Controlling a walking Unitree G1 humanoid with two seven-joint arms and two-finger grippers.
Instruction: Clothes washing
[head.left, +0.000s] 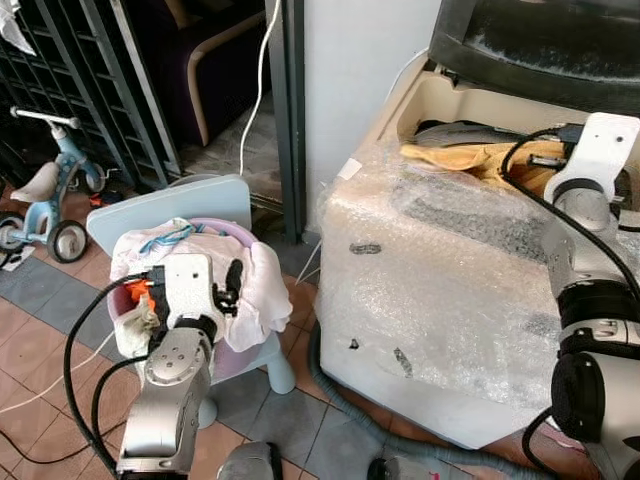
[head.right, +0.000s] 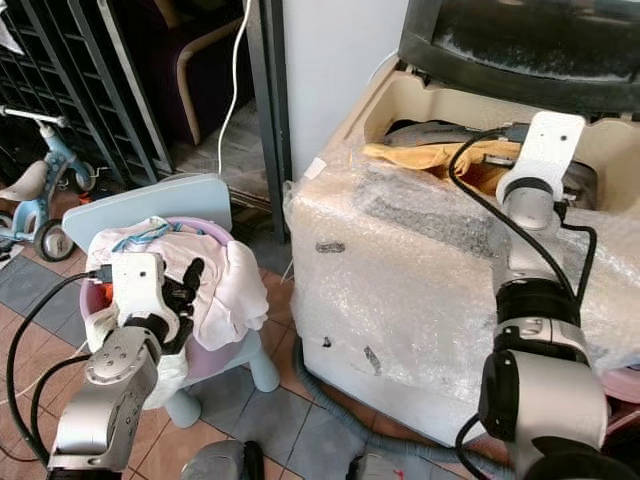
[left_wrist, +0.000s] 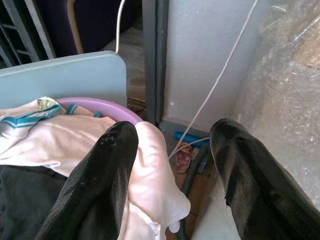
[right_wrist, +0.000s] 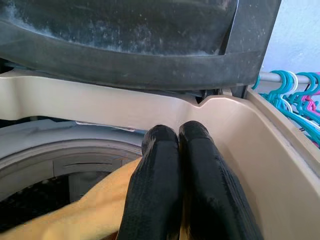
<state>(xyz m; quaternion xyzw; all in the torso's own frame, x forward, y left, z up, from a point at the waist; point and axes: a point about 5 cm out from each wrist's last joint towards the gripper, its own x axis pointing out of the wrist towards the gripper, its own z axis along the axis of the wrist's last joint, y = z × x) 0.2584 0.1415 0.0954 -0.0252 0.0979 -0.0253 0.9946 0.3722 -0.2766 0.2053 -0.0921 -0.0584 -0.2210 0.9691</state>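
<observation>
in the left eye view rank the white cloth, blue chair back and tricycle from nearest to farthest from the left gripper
1. white cloth, draped over the basin's rim right beside the left gripper
2. blue chair back, just behind the basin
3. tricycle, far off to the robot's left

Daylight, bright and even; strong glare on the bubble-wrapped washing machine (head.left: 440, 300) and white wall (head.left: 360, 70), with the room behind the black grille (head.left: 90, 90) in deep shade. Head views sharp, edges slightly bowed. Wrist views: near black fingers (left_wrist: 100, 185) soft, out of focus.
</observation>
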